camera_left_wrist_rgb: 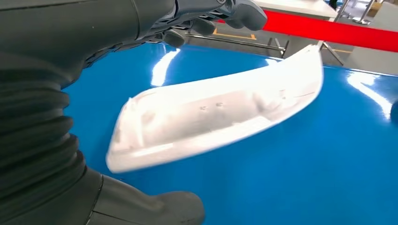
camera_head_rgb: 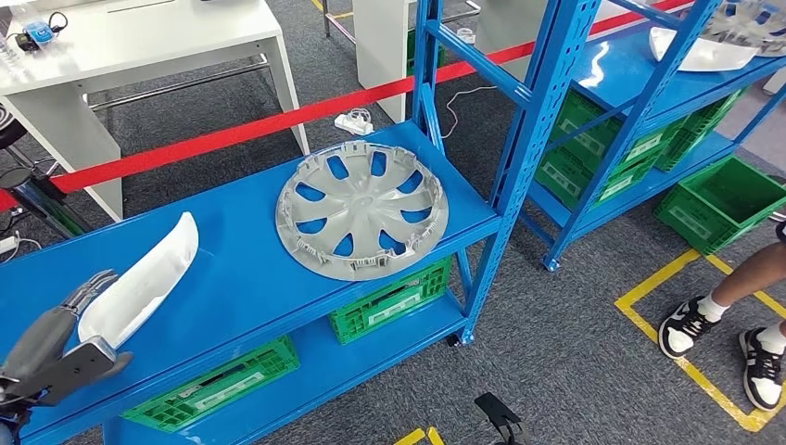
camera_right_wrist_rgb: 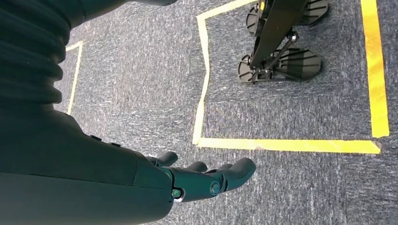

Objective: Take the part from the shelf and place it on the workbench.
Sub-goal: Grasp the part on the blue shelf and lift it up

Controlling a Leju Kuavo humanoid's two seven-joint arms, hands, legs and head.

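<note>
At the lower left of the head frame, the robot's grey left hand (camera_head_rgb: pixel 69 320) is hovering beside the near end of the long white curved plastic part (camera_head_rgb: pixel 141 278), which is lying on the glossy blue top shelf (camera_head_rgb: pixel 241 278) of the metal rack. Its fingers are spread wide and holding nothing; the left wrist picture is showing the dark fingers (camera_left_wrist_rgb: pixel 206 16) arching on one side of the part (camera_left_wrist_rgb: pixel 220 117) and the thick thumb (camera_left_wrist_rgb: pixel 155 211) on the other, so the part is sitting between them, untouched as far as I can tell.

To do this grasp well, the hand should be closing across the narrow width of the part near its blunter end, with the thumb sliding under the raised rim, since the shell looks light, smooth and likely to skate on the shiny shelf. Pressing down first would be steadying it.

Moving toward the centre of the head frame, a round silver plastic wheel cover (camera_head_rgb: pixel 361 209) is resting on the same shelf, well apart from the part, so the lift is unobstructed.

Further right, the right hand (camera_right_wrist_rgb: pixel 206 180) is hanging over grey carpet with yellow tape lines (camera_right_wrist_rgb: pixel 286 145), its fingers loosely extended and holding nothing. It should be staying clear.
</note>
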